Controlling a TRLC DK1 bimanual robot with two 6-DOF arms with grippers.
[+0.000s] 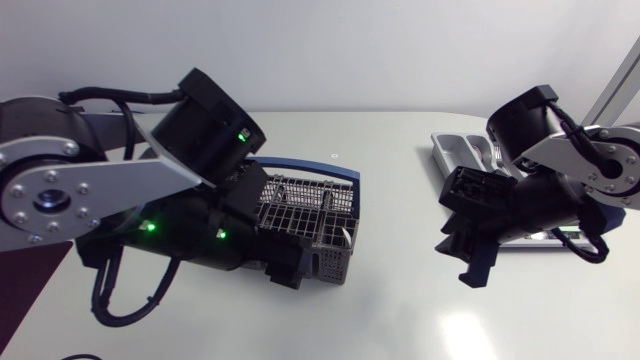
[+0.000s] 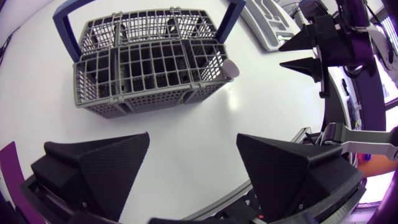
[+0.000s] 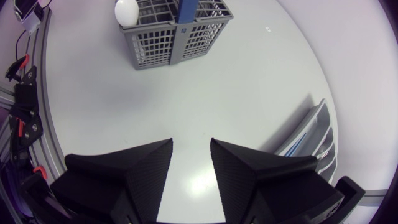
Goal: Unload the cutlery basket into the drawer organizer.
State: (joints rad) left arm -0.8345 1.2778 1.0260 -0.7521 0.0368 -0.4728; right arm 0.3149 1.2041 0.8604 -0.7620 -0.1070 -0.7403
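Risk, left gripper: the matte black left gripper [image 2: 193,168] has its wedge fingers spread wide and holds nothing. It faces the grey plastic lattice cutlery basket with the blue hoop handle [image 2: 149,68]. I judge a blunt descent would catch the hoop or a cell wall and shove or tip the light basket instead of pinching a utensil.
Risk, spoon: the white spoon [image 2: 230,67] shows only its rounded bowl above the basket's corner. A grip there would likely slip, or lift the basket with it if the hidden handle jams in the lattice.
Risk, right gripper: the matte black right gripper [image 3: 191,165] is empty, its fingers parted by a narrow gap. It hangs between the basket and the silver-grey compartmented drawer organizer tray [image 1: 462,150]. If both arms go for the basket at once, they could collide.
Basket to left gripper: ahead at 12 o'clock, near but apart. In the head view the left arm covers its 9 o'clock side.
Basket to right gripper: ahead at about 11 o'clock, well apart.
Organizer to right gripper: beside it at about 2 o'clock, and partly under the right arm in the head view.
Other basket contents: too dark to tell.
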